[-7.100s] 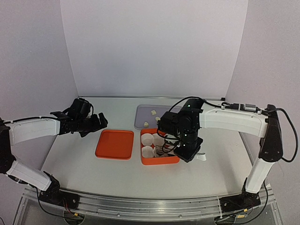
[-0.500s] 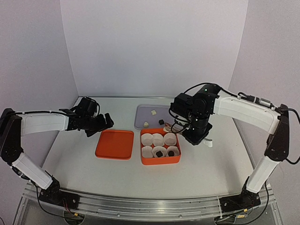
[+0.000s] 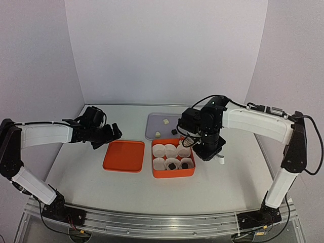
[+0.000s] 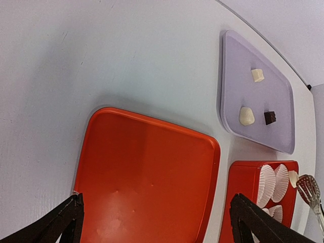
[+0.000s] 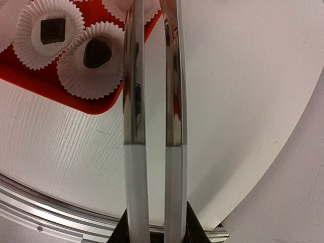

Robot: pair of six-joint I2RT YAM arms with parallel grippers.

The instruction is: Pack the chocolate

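I see my left hand (image 3: 108, 132) gaping wide near the orange lid (image 4: 147, 177), right hand (image 5: 158, 229) clamped on metal tongs (image 5: 152, 101), dark chocolates (image 5: 97, 52) in paper cups (image 5: 76, 83), orange box (image 5: 50, 85).

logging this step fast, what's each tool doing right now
Left tool: open, holding nothing.
Right tool: closed on the metal tongs.

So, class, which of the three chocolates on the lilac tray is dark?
The small square piece beside the rounded cream one; both others on the tray are cream-white.
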